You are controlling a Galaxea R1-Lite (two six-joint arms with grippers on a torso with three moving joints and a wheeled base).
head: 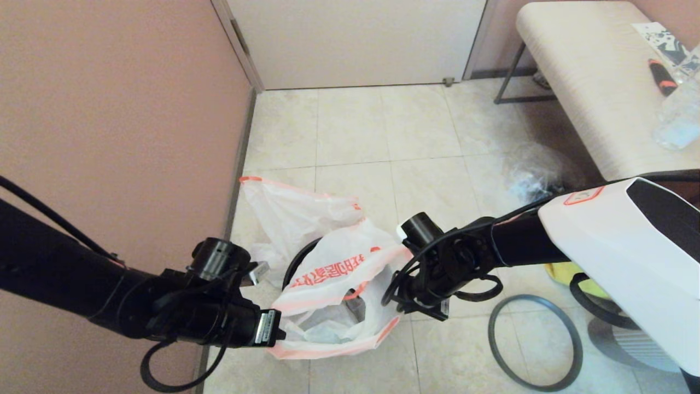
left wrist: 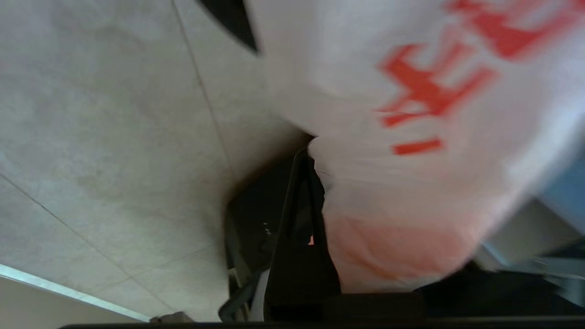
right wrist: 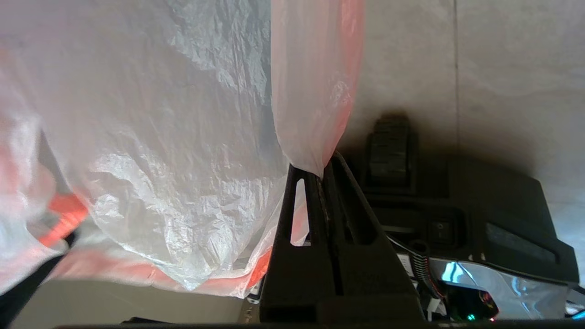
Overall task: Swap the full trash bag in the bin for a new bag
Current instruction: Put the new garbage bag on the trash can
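The new bag, white with big red characters and an orange edge, hangs spread open over the bin, of which only a dark curved rim shows. My left gripper is shut on the bag's near edge. My right gripper is shut on a pinch of the bag's right side. Behind the bin by the wall stands what looks like the full trash bag, thin, white, with an orange-edged handle up. Its lower part is hidden.
The bin's grey hoop lies on the tiles at the right. A yellow tote sits under my right arm. A clear bag of dark items lies beside a cushioned bench. A pink wall runs close on the left.
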